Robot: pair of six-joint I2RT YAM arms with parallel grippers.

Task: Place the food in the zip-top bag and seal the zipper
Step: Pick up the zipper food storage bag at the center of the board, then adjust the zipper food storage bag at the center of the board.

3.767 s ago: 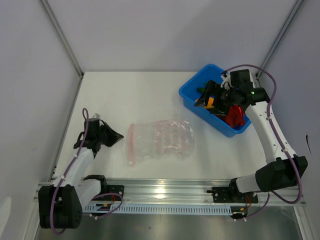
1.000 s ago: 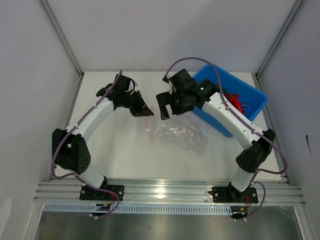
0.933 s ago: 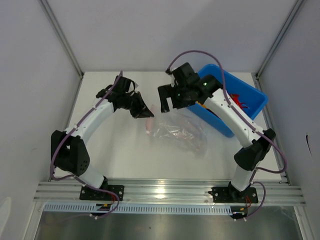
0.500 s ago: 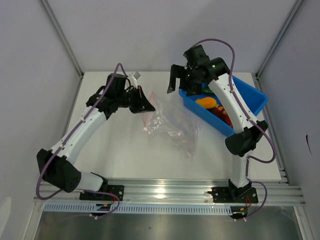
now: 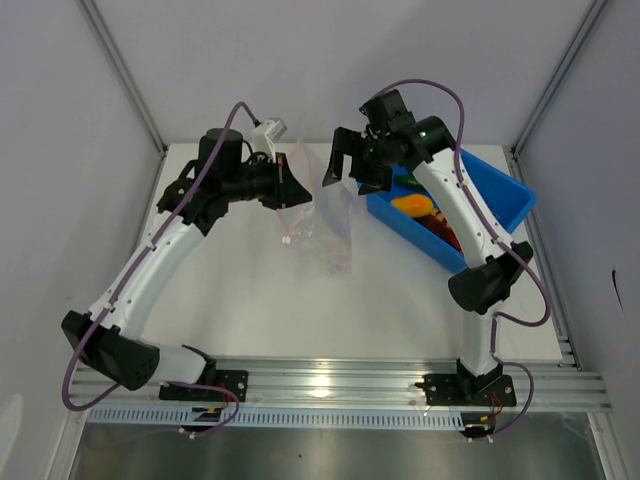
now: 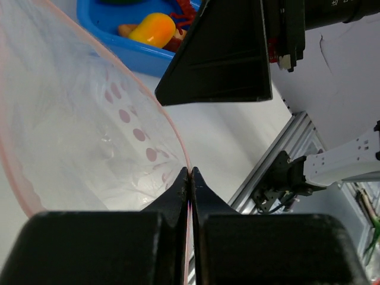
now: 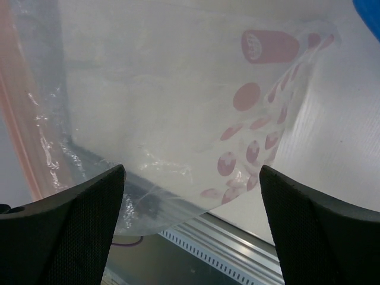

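My left gripper (image 5: 300, 197) is shut on the pale pink zipper (image 5: 291, 222) of the clear zip-top bag (image 5: 330, 215) and holds it up off the table, the bag hanging down. In the left wrist view the jaws (image 6: 190, 173) pinch the zipper edge, and the bag (image 6: 77, 119) bulges to the left. My right gripper (image 5: 355, 170) is open and empty, close beside the bag's top right. In the right wrist view the gripper (image 7: 191, 172) faces the bag (image 7: 166, 89). The food lies in the blue bin (image 5: 495, 205): a yellow-orange fruit (image 5: 412, 203) and red pieces (image 5: 447, 228).
The blue bin stands at the back right of the white table, just right of my right gripper. The left wrist view also shows the bin (image 6: 133, 56) with the fruit (image 6: 153, 29). Grey walls close in the left, back and right; an aluminium rail runs along the near edge.
The left gripper has taken the bag by its zipper edge and lifted it off the table. The right arm has left the bin and come to the bag's upper right, jaws open.
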